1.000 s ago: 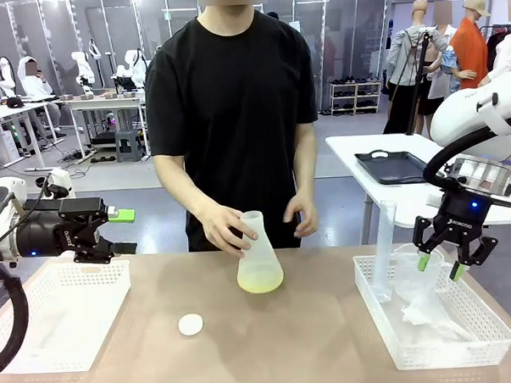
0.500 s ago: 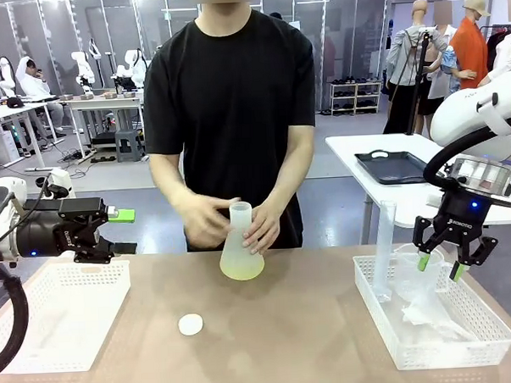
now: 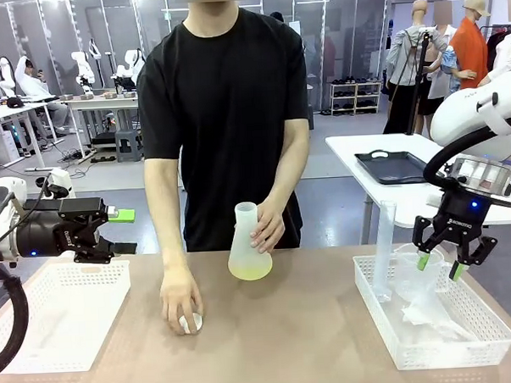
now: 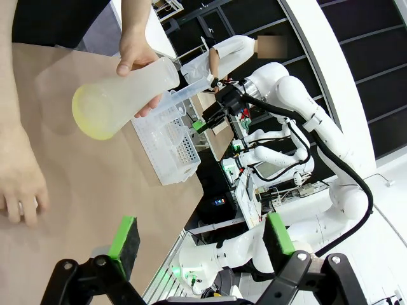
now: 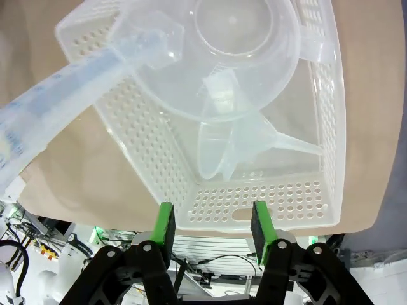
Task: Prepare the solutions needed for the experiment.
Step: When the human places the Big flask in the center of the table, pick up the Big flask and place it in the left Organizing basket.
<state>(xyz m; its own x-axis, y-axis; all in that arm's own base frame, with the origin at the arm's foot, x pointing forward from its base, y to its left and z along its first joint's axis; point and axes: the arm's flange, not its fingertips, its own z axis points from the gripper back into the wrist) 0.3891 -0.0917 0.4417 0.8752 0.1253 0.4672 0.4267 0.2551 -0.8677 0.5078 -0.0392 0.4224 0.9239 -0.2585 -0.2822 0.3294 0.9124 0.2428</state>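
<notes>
Nearest, the left gripper (image 3: 124, 231) hangs over the left basket (image 3: 66, 327), jaws wide apart and empty. The right gripper (image 3: 439, 266) hovers over the right basket (image 3: 440, 344), jaws partly apart, gripping nothing. Farther out, a person's hand (image 3: 180, 301) covers the white cap (image 3: 192, 323). Beyond it, the other hand (image 3: 270, 227) holds the flask (image 3: 248, 251) near upright by its neck, with yellow liquid (image 3: 250, 270) in its base. The flask lies to the left gripper's right, likely nearer that arm.

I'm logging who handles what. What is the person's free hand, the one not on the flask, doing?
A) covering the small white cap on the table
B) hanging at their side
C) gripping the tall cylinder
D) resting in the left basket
A: the free hand lies on the table over the white cap, while the other hand holds the flask.
</notes>
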